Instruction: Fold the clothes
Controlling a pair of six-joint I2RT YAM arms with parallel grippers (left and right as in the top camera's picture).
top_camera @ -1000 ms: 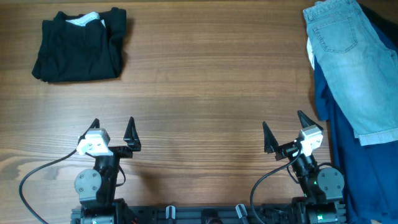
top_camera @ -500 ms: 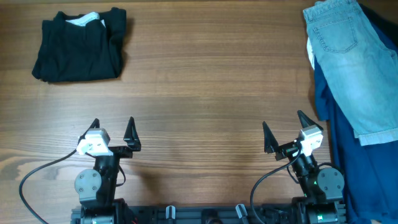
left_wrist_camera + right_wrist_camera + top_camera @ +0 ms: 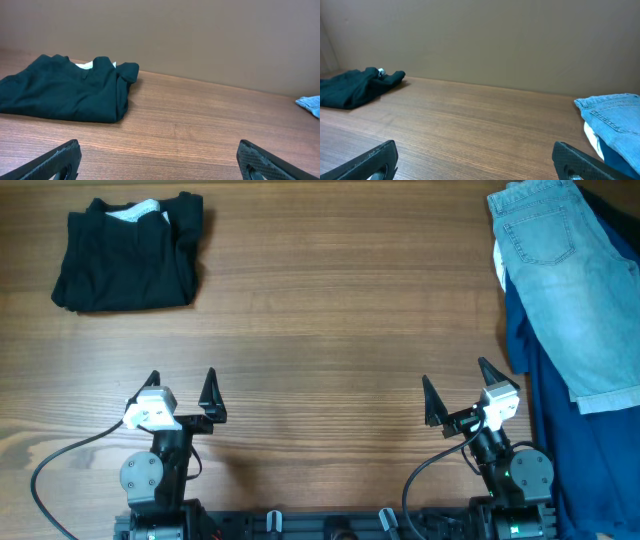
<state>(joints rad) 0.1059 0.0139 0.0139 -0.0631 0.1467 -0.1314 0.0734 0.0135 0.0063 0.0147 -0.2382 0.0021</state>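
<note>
Desk (image 3: 320,330): wood-grain top, medium brown, matte. In the overhead view the grain runs left to right and the top fills the frame edge to edge. Wall (image 3: 200,35): plain, flat grey-brown, rising straight from the desk's far edge in both wrist views; the seam is straight. Light is even and diffuse, with soft, faint shadows on the desk.

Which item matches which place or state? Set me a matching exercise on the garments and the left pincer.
1. black folded garment
2. light blue denim jeans
3. dark blue cloth garment
4. left pincer

A. open, empty, near side
B. far left
C. far right, lying on top
D. right edge, underneath

Pairs: 1-B, 2-C, 3-D, 4-A
</note>
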